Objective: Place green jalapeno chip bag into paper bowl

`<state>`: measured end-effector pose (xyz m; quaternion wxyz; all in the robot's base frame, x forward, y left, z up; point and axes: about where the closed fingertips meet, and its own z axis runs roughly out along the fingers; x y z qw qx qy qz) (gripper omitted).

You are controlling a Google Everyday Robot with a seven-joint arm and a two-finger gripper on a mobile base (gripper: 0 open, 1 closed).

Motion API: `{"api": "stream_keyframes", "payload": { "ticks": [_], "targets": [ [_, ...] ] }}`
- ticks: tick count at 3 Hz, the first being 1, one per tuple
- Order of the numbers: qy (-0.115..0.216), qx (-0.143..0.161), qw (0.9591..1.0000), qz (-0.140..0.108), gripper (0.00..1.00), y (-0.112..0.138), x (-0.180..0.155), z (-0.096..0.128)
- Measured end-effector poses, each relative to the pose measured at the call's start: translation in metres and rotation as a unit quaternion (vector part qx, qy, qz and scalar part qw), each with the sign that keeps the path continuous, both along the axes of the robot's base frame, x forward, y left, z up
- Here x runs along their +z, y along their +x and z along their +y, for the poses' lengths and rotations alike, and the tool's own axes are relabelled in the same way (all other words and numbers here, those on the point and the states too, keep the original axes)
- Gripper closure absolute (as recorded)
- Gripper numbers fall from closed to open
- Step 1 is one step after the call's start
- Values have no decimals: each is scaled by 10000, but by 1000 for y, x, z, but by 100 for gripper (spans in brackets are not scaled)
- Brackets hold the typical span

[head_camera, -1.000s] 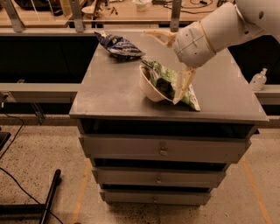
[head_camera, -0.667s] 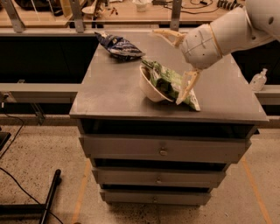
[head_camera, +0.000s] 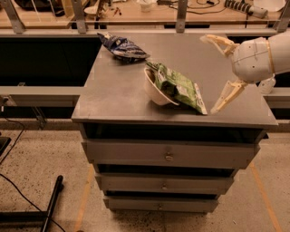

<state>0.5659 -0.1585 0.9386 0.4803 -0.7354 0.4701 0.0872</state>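
The gripper (head_camera: pixel 209 74) hung over the right side of the cabinet top (head_camera: pixel 113 97), on the end of a white arm (head_camera: pixel 260 56) coming in from the right edge. Its two fingers (head_camera: pixel 228 95) were spread wide, one pointing up and back, the other slanting down toward the front. Nothing lay between them, so it held nothing. The lower fingertip was just beside the near corner of the green chip bag (head_camera: pixel 179 85) - touching or not, can't tell.

The paper bowl (head_camera: pixel 152 89) sat approx. mid-top. It was tilted, not flat, w/ its opening turned up and to the right. One end of the green chip bag lay inside the bowl. The rest ran out over the right-hand rim and down onto the cabinet top, w/ the far corner resting near the front edge. So the bag was partly in the bowl - not wholly.

A blue chip bag (head_camera: pixel 123 46) lay crumpled at the back left of the top, well apart from the bowl.

Below the top, the cabinet had three drawers (head_camera: pixel 168 157), all shut. A wooden bench (head_camera: pixel 136 11) w/ misc. clutter ran along the back. A small white bottle (head_camera: pixel 267 86) showed at the right, partly hidden by the arm. A dark cable (head_camera: pixel 20 195) trailed over the speckled floor (head_camera: pixel 54 154) at lower left.
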Motion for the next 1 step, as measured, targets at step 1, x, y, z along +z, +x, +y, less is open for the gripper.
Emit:
{"api": "stream_keyframes", "payload": {
  "ticks": [1],
  "targets": [
    [0, 1, 10000, 0, 0, 0, 0, 0]
  ]
}}
